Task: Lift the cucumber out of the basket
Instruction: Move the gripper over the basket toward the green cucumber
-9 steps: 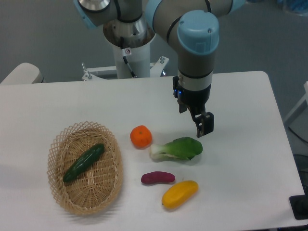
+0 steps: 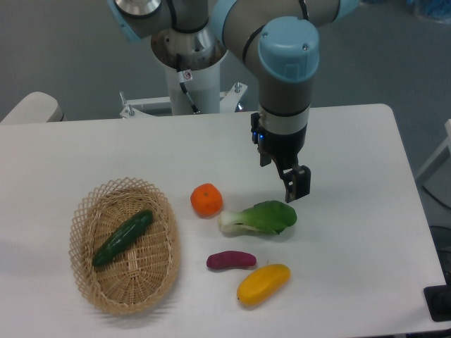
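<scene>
The dark green cucumber lies diagonally inside the oval wicker basket at the left of the white table. My gripper hangs above the table well to the right of the basket, just over the leafy end of the bok choy. The jaws are open. Nothing is visibly held.
Between the gripper and the basket lie an orange, a bok choy, a purple sweet potato and a yellow mango. The arm's base stands at the table's back edge.
The gripper has barely moved; everything on the table stays where it was.
</scene>
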{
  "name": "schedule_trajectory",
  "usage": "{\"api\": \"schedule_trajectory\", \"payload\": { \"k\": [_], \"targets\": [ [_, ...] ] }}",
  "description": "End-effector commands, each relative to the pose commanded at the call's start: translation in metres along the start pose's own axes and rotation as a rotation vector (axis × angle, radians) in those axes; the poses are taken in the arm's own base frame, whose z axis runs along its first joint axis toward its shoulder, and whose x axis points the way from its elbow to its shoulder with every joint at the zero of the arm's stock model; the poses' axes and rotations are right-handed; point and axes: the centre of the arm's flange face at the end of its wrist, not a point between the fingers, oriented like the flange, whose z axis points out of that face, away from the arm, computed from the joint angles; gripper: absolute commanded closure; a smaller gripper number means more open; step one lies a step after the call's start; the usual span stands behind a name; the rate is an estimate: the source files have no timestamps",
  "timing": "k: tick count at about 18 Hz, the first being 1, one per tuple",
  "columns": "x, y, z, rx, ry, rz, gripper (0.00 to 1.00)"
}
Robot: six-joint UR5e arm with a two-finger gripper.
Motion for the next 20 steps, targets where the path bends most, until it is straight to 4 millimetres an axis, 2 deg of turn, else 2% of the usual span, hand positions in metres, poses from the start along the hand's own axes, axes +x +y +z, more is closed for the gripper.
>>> {"api": "schedule_trajectory", "payload": {
  "k": [4, 6, 10, 15, 20],
  "targets": [
    [0.008, -0.034, 0.011, 0.029, 0.026, -0.23, 0.0],
    [0.016, -0.062, 0.017, 0.026, 0.041, -0.282, 0.0],
    [0.032, -0.103, 0.045, 0.011, 0.095, -0.434, 0.0],
    [0.048, -0.142, 0.089, -0.018, 0.168, -0.425, 0.0],
    [0.061, -0.176, 0.115, -0.015, 0.166, -0.538, 0.0]
  ]
}}
